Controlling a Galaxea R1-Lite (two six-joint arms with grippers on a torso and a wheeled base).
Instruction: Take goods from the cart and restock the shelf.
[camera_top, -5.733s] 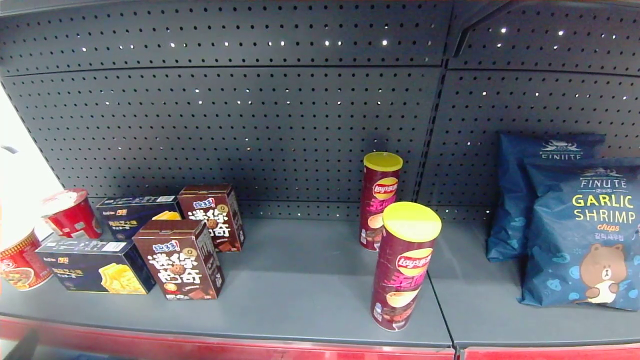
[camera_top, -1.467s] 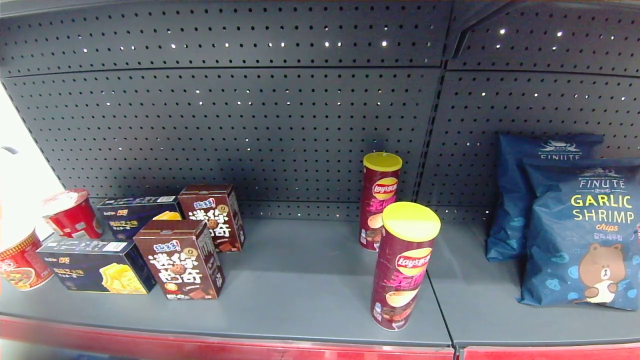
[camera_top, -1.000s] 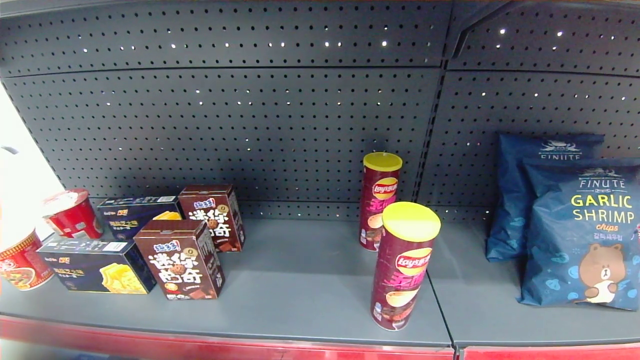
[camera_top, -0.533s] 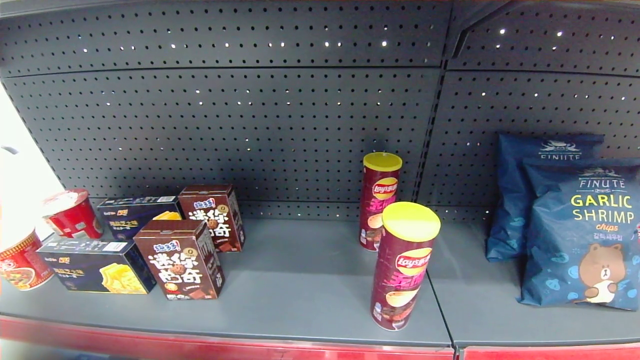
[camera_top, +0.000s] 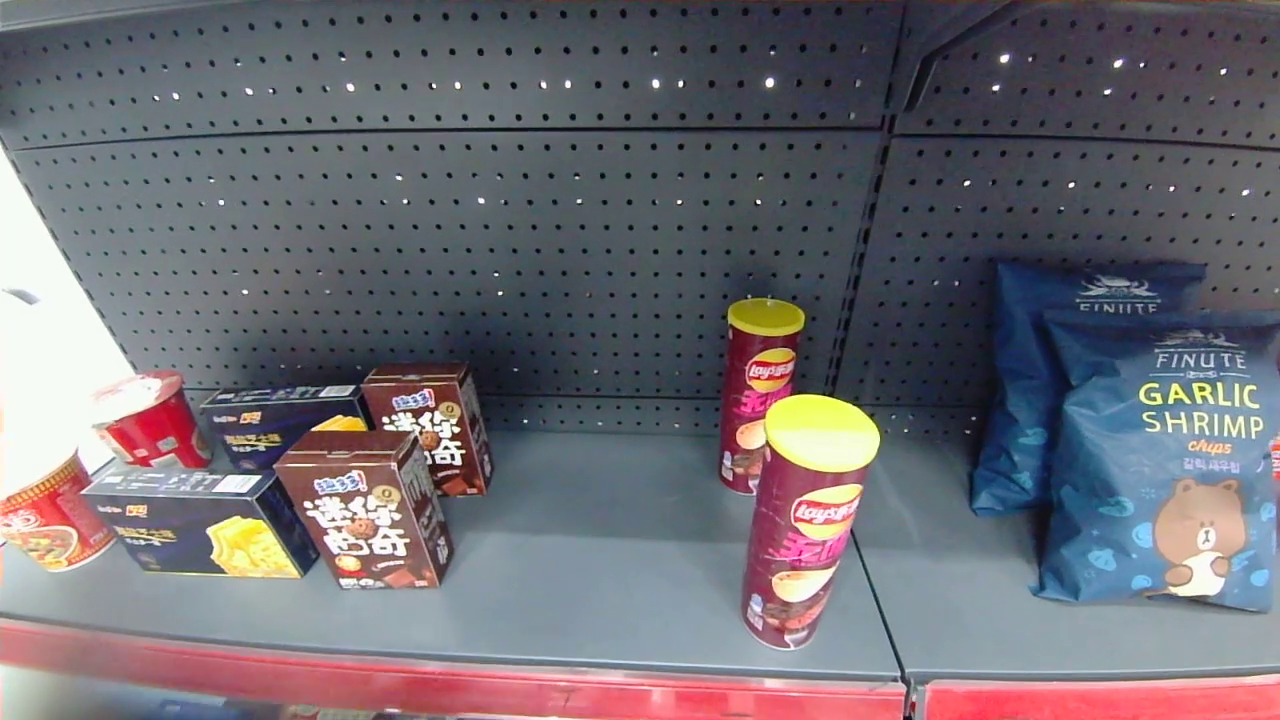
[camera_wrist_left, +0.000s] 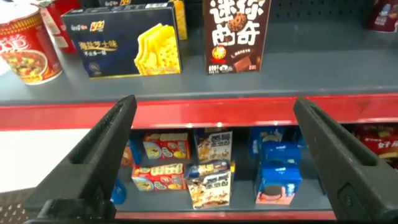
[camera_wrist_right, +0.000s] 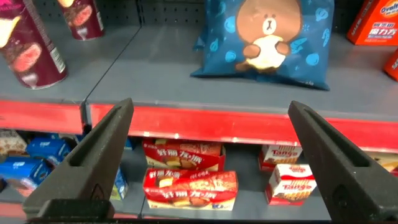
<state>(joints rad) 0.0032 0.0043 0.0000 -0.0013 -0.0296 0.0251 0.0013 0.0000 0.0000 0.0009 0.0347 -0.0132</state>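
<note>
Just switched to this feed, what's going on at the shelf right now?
Nothing is being handled. The left tool and right tool are both open and empty, facing the front of the shelf. On it stand two chip cans, several boxes and blue bags.

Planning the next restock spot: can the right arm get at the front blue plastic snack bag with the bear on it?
Probably yes. The open right gripper faces the front blue snack bag over the shelf's red front edge, nothing between them; the dark red chip can stands aside.
</note>
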